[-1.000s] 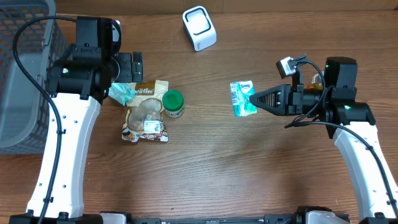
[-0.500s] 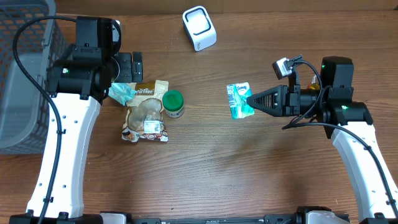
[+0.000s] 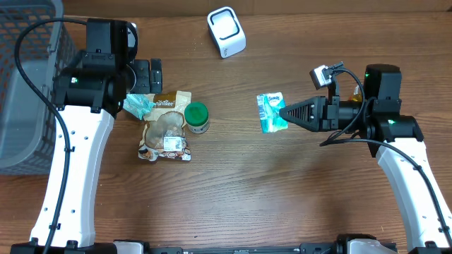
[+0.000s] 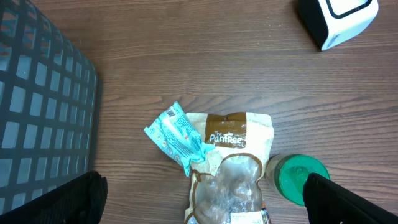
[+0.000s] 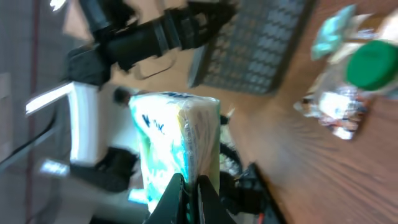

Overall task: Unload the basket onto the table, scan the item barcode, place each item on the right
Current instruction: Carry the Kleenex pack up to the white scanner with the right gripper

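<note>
Holds tissue packet [image 3: 270, 111] clenched in right gripper [image 3: 284, 113] — raised, presumably to face scanner [image 3: 226, 32] at eleven o'clock; leaves left gripper [image 3: 148, 76] released.

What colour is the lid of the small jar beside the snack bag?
The lid is green, and it shows best in the overhead view.
</note>
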You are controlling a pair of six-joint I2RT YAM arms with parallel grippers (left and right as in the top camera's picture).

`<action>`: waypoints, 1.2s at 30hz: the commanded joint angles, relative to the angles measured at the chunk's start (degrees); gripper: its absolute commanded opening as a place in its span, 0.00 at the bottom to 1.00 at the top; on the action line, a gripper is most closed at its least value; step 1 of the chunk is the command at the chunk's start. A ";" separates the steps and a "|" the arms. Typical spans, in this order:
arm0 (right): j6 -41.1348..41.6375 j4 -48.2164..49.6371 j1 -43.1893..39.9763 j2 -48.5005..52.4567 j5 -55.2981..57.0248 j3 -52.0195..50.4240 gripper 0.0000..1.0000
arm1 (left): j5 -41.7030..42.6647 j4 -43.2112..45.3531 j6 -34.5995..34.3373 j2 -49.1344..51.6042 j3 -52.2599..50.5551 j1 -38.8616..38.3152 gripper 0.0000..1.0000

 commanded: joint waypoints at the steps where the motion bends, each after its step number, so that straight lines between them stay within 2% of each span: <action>1: 0.00 -1.88 0.63 -1.42 12.07 -0.15 0.04 | -0.31 0.00 0.85 0.31 0.70 0.15 0.99; 6: -3.19 -7.26 3.72 -1.42 31.41 -0.15 0.04 | -0.31 0.00 0.87 0.31 0.70 0.15 0.99; 8: -3.69 -8.92 6.16 -1.36 42.77 -0.20 0.04 | -0.31 0.00 0.85 0.31 0.70 0.15 1.00; 10: -3.72 -9.79 9.16 -1.07 54.73 -0.20 0.04 | -0.31 0.00 0.85 0.31 0.70 0.15 0.99; 13: -3.72 -9.09 13.68 -0.31 65.33 -0.20 0.04 | -0.31 0.00 0.87 0.31 0.70 0.15 1.00; 17: -3.61 -7.50 17.57 -0.22 69.61 2.14 0.03 | -0.31 0.00 0.87 0.31 0.70 0.15 1.00; 20: -3.41 -10.21 18.32 -0.17 70.40 8.09 0.03 | -0.31 0.00 0.85 0.31 0.70 0.15 0.99; 25: -4.22 -21.57 18.32 3.45 72.74 24.61 0.03 | -0.31 0.00 0.85 0.31 0.70 0.15 1.00; 31: -6.73 -32.09 18.34 13.94 76.24 44.41 0.03 | -0.31 0.00 0.85 0.31 0.70 0.15 0.99; 36: -11.23 -28.65 18.71 21.22 77.22 50.75 0.04 | -0.31 0.00 0.85 0.31 0.70 0.15 1.00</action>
